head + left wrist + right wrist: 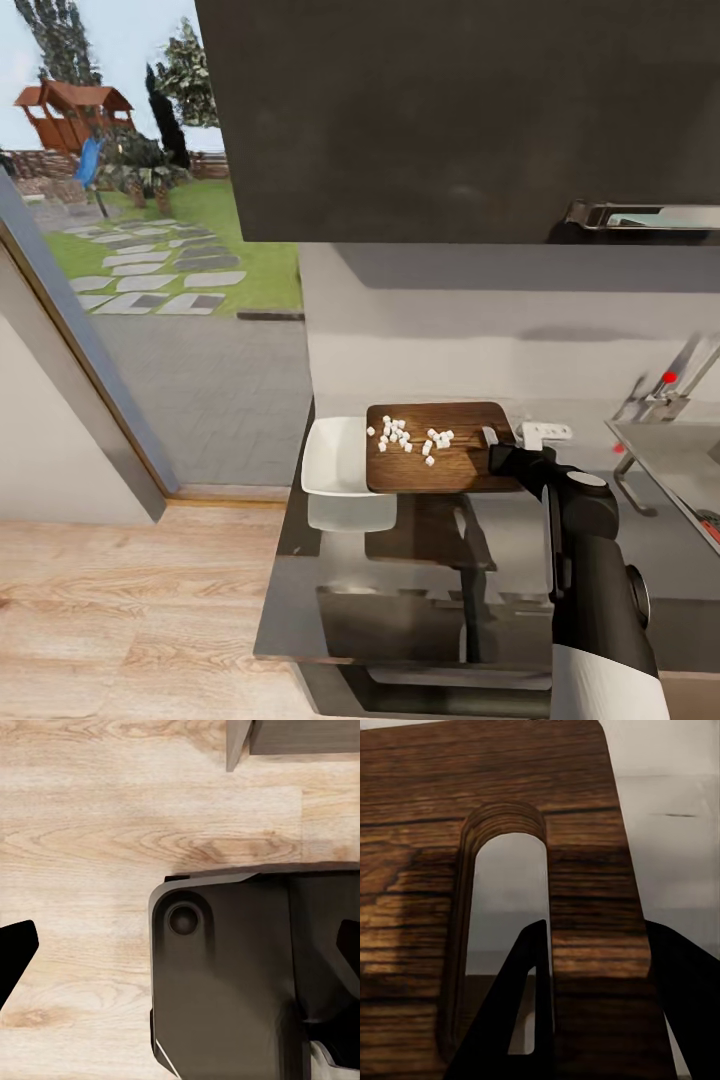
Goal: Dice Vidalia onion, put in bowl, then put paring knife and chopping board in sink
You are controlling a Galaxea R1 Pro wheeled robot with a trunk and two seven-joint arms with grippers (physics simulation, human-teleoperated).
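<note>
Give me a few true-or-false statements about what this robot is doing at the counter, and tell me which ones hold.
1. The board is lifted, its far edge over the bowl. True.
2. The right hand grips the board at its handle-slot end. True: one finger passes through the slot.
3. The onion is still whole. False: small white dice lie scattered on the board.
4. The dice are already in the bowl. False: the bowl looks empty; they sit on the board.
5. The tap with the red knob stands to the board's left. False: it is to the right, by the sink.
</note>
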